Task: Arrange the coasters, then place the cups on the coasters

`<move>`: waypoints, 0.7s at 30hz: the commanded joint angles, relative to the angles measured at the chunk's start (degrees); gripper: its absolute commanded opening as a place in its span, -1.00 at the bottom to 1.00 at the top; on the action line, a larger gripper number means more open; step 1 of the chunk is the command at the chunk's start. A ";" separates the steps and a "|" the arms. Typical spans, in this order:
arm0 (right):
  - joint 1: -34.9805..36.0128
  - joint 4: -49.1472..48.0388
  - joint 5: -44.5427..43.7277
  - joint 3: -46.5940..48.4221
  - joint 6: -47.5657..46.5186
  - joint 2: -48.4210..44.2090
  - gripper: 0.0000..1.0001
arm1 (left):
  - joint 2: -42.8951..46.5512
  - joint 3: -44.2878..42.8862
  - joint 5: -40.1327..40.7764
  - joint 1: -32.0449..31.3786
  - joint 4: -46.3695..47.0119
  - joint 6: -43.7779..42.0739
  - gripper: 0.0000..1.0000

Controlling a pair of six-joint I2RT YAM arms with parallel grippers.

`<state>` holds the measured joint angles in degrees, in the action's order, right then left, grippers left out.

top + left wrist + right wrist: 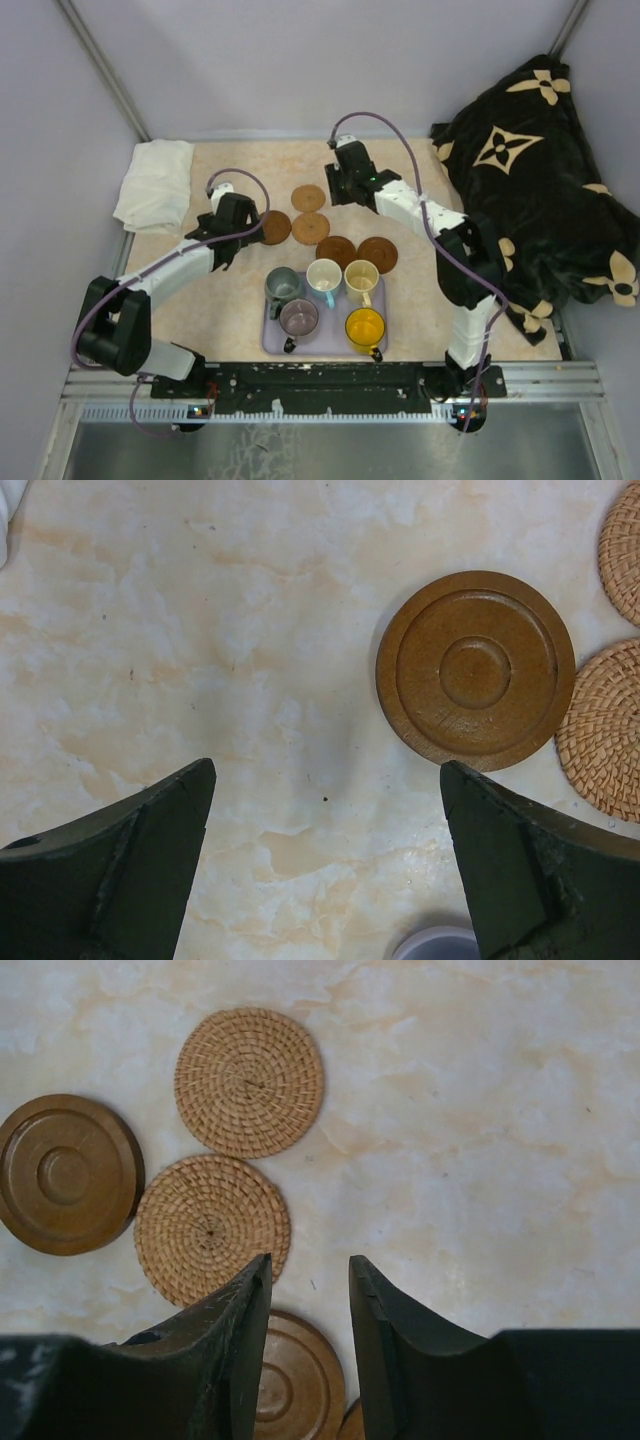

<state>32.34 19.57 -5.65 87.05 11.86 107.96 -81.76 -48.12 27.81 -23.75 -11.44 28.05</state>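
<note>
Five round coasters lie on the table: two woven tan ones (308,197) (311,228) and three smooth brown ones (273,228) (336,250) (378,254). Five cups stand on the lavender tray (270,340): grey-green (282,285), white with a blue handle (324,275), cream (361,276), mauve (299,317) and yellow (365,326). My left gripper (325,770) hangs wide open over bare table, left of a brown coaster (475,670). My right gripper (310,1260) has its jaws narrowed with a gap and nothing between them, beside a woven coaster (212,1228) and above a brown one (295,1380).
A white folded cloth (155,185) lies at the back left. A dark patterned blanket (540,170) covers the right side. A cup's round rim (435,945) shows just below my left fingers.
</note>
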 commanded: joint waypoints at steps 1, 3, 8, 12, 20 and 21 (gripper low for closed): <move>2.50 0.95 1.33 8.16 -2.64 4.24 -0.21 | -0.75 -0.34 0.01 0.01 1.48 1.05 0.99; 3.02 1.68 2.06 11.29 -3.04 7.10 -0.19 | -0.77 -0.36 0.26 0.02 1.05 1.36 0.99; 3.35 5.45 3.67 20.96 -3.62 15.52 -0.19 | 0.11 0.37 0.91 0.07 0.41 2.38 0.99; 3.35 8.87 5.10 28.63 -4.08 22.76 -0.19 | 0.93 1.29 1.39 0.23 0.80 3.09 0.99; 3.52 9.44 5.48 34.53 -4.04 28.79 -0.20 | 0.53 1.34 0.69 0.59 1.29 3.23 0.99; 3.54 9.28 5.35 34.76 -4.04 29.10 -0.19 | 0.36 1.32 0.51 0.58 1.33 3.28 0.99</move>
<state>35.48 29.28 -0.93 117.56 8.80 136.59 -82.02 -47.11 28.34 -23.49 -11.22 30.57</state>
